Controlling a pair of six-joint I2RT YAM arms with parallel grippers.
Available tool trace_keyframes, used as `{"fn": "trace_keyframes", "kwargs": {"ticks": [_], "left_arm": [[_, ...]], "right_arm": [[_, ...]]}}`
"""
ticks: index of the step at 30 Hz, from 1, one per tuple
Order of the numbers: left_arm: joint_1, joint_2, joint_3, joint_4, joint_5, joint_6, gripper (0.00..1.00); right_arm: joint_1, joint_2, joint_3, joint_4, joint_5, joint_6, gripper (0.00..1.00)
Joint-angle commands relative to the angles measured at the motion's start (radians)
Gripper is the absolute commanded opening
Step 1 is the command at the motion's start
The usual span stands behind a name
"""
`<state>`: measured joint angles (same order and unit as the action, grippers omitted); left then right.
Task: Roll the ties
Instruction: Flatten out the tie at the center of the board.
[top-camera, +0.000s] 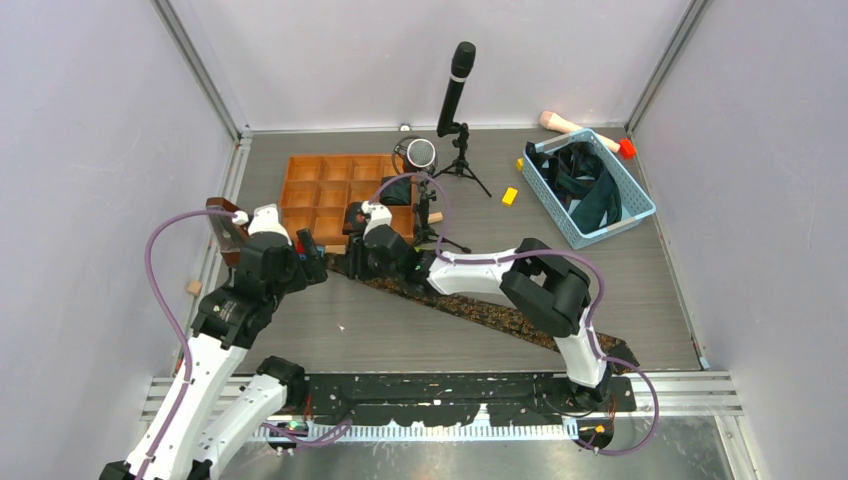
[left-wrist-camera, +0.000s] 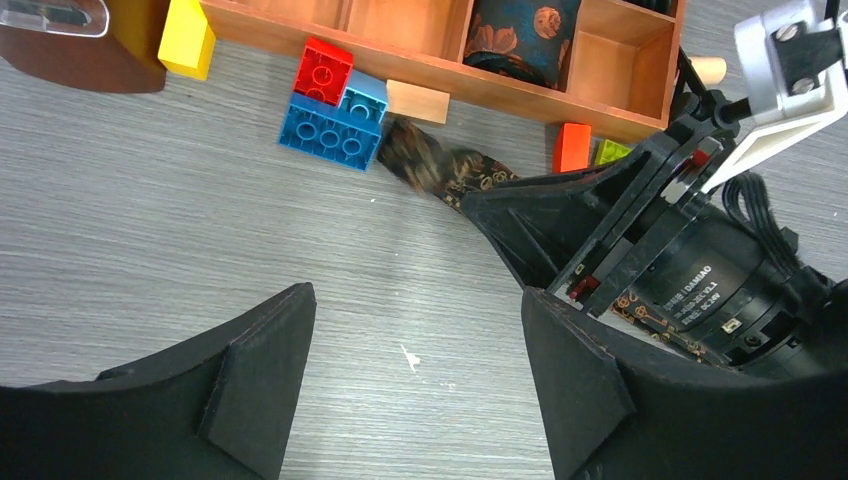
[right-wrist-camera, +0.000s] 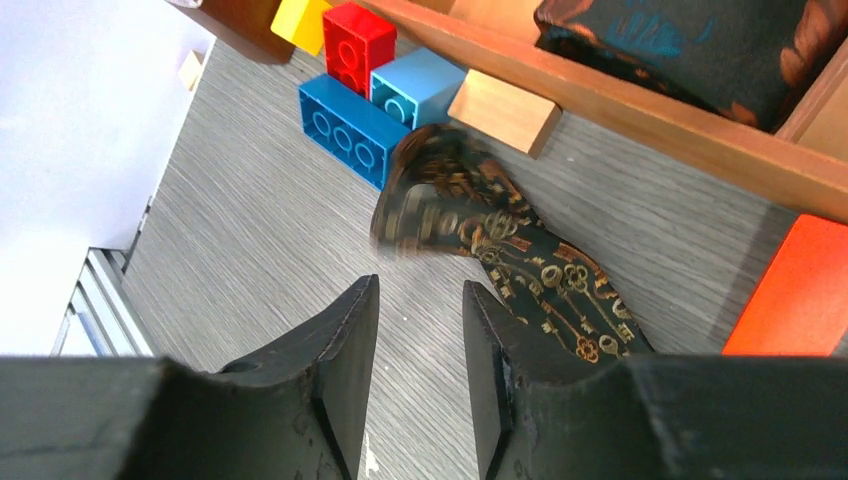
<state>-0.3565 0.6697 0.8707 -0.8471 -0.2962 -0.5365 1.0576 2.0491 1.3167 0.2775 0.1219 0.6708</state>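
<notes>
A dark tie (top-camera: 480, 310) with brown-gold key patterns lies flat in a diagonal strip across the table. Its narrow end (right-wrist-camera: 450, 200) is moving by the blue bricks and looks blurred. My right gripper (right-wrist-camera: 420, 288) stands open just short of that end, with bare table between its fingers; the tie passes under its right finger (right-wrist-camera: 500, 340). My left gripper (left-wrist-camera: 418, 300) is wide open over bare table, a little to the left of the tie's end (left-wrist-camera: 430, 165). A rolled dark tie (left-wrist-camera: 525, 35) sits in a compartment of the wooden tray (top-camera: 300, 190).
Red and blue bricks (left-wrist-camera: 330, 120), a wooden block (right-wrist-camera: 505, 110) and an orange block (left-wrist-camera: 572, 147) lie along the tray's front wall. A blue basket (top-camera: 640, 205) holding dark ties stands at the back right. Microphone tripods (top-camera: 455, 90) stand to the right of the tray.
</notes>
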Motion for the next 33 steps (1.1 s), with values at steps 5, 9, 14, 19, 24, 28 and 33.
{"fn": "trace_keyframes", "kwargs": {"ticks": [5,9,14,19,24,28,33], "left_arm": [[0.007,0.011,0.023,0.009,-0.005,0.019,0.78],[0.007,0.008,0.022,0.009,-0.013,0.024,0.79],[0.007,0.019,0.021,0.019,-0.013,0.024,0.79],[0.007,0.019,0.032,0.024,0.014,0.016,0.79],[0.007,0.050,0.029,0.066,0.059,0.005,0.77],[0.007,0.081,0.019,0.094,0.071,0.007,0.77],[0.007,0.095,-0.003,0.130,0.089,0.015,0.77]], "right_arm": [[-0.015,0.023,0.111,0.033,-0.036,0.017,0.48],[-0.022,0.023,0.120,0.023,-0.032,0.002,0.48],[-0.022,-0.073,0.038,-0.005,0.001,-0.046,0.48],[-0.022,-0.301,-0.115,-0.136,0.091,0.000,0.44],[-0.027,-0.510,-0.248,-0.501,0.270,0.092,0.46],[-0.144,-0.652,-0.381,-0.726,0.306,0.213,0.51],[-0.295,-0.820,-0.591,-0.840,0.269,0.362,0.55]]}}
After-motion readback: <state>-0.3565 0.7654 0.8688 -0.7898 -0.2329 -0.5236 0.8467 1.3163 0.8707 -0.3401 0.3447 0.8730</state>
